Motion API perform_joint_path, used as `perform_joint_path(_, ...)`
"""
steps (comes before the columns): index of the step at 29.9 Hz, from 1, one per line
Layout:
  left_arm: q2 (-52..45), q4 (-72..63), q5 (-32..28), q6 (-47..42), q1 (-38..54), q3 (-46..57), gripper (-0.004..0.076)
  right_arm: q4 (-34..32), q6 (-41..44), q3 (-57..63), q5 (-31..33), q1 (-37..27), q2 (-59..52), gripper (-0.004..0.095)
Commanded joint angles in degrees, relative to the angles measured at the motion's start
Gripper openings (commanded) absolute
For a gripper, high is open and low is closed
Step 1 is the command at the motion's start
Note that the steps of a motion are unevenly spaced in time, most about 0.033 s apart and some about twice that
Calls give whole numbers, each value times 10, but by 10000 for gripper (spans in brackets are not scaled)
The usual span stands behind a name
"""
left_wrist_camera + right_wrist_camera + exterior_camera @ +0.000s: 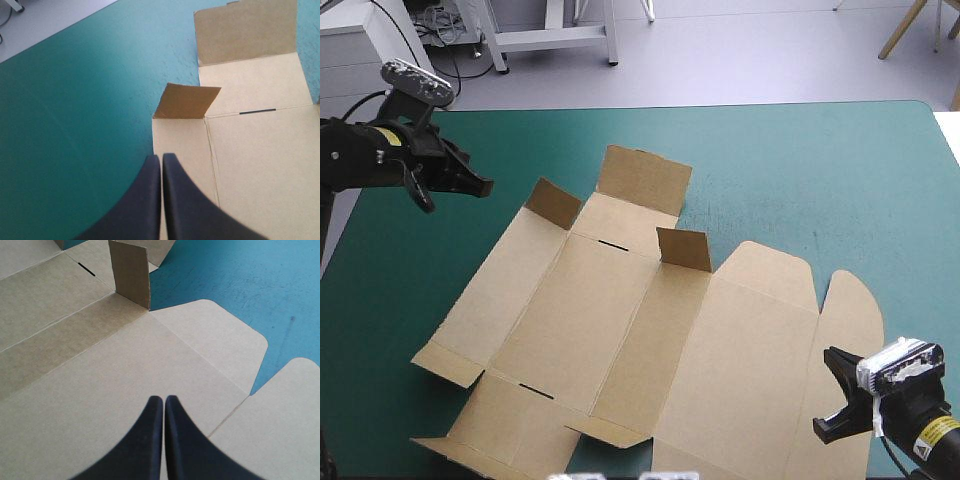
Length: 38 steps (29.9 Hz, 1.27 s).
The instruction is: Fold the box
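The box (620, 330) lies as a cut brown sheet spread nearly flat across the middle and lower part of the high view, on the teal-green cover (820, 170). It forms no tray. Three pieces stand up from it: a broad end panel (642, 180) at the upper centre, a small flap (555, 203) to its left and another small flap (685, 250) near the middle. The lid's rounded tabs (850, 310) lie flat at the right.

The left gripper (161, 156), in the high view's upper left, has its black fingers pressed together in one point; the left small flap stands just ahead of it. The right gripper (163, 399), in the lower right, is likewise pressed together and holds nothing, poised over the flat lid panel; it does not touch the board
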Motion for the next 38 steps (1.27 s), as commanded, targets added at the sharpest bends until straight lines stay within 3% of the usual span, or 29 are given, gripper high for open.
perform_joint_path(1,-58,-9,26,-12,-4,-2,-10,-13,-6,-16,-42,0,6,-4)
perform_joint_path(10,-222,-8,15,-21,-4,177,-10,-13,-6,-16,-42,0,6,-3)
perform_joint_path(14,-302,-6,-1,-22,-4,265,-10,-13,-6,-16,-42,0,6,72)
perform_joint_path(17,-360,15,-50,-25,-4,328,-10,-12,-6,-16,-42,0,6,195)
perform_joint_path(23,-467,12,-91,-42,-4,436,-10,-12,-6,-16,-42,0,6,615)
perform_joint_path(25,-496,7,-99,-52,-4,471,-10,-12,-6,-16,-42,0,6,715)
perform_joint_path(33,-599,-12,-181,-58,-4,587,-10,-27,-2,-23,-43,0,9,729)
perform_joint_path(38,-630,-42,-191,-59,-4,619,-10,-46,-38,-80,-43,0,54,729)
